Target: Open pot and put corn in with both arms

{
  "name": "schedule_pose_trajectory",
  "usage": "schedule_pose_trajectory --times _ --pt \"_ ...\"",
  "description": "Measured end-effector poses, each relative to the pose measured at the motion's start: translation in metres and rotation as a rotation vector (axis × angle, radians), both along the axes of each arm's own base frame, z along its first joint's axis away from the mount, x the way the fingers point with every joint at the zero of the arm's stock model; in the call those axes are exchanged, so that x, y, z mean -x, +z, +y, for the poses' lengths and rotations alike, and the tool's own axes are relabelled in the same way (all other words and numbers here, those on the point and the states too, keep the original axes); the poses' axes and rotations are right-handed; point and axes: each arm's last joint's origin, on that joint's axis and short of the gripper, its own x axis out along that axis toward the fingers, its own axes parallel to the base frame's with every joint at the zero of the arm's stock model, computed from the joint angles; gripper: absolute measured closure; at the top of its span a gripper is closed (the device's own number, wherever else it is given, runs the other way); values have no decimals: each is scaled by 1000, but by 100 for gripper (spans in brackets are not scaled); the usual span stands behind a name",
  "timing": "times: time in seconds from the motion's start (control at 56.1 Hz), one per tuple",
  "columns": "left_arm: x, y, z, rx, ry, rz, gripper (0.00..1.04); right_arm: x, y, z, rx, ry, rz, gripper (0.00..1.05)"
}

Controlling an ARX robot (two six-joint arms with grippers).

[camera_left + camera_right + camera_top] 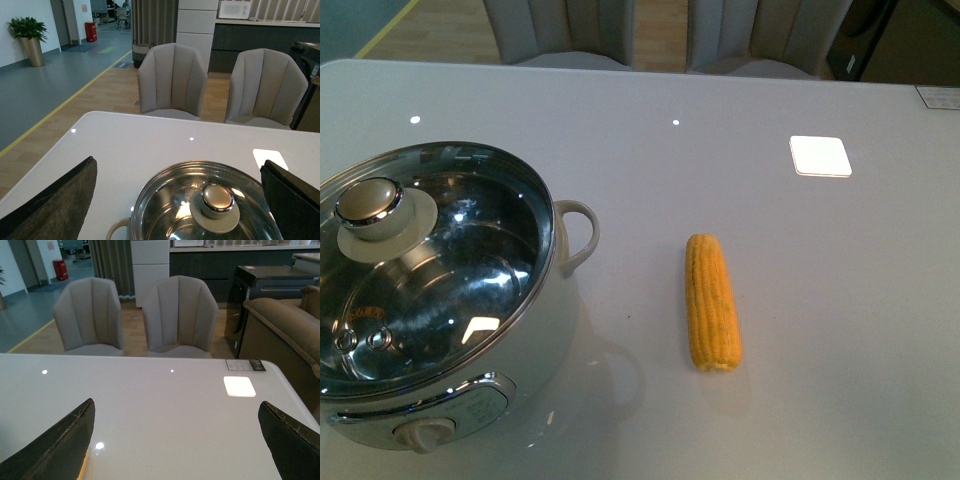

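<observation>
The white pot [555, 330] stands at the table's left front, covered by a glass lid [460, 270] with a round steel knob [368, 203]. The yellow corn [712, 301] lies on the table to the pot's right, apart from it. Neither arm shows in the front view. My left gripper [177, 200] is open and empty short of the pot and higher than it, with the lid knob [216, 197] ahead and below. My right gripper [177, 440] is open and empty over bare table; a sliver of the corn [84, 466] shows beside one finger.
Two grey chairs [172, 80] stand past the table's far edge. A bright square light reflection [820, 156] lies on the table at the right back. A brown sofa [290, 335] stands off the table's right side. The pot's loop handle [578, 232] points toward the corn.
</observation>
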Motion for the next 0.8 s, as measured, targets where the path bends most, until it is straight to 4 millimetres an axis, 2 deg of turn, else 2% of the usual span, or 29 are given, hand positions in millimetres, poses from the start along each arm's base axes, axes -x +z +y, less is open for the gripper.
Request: schedule_pose_trajectory --times 0.801 --pt "0 0 0 3 5 20 7 0 0 0 0 0 0 9"
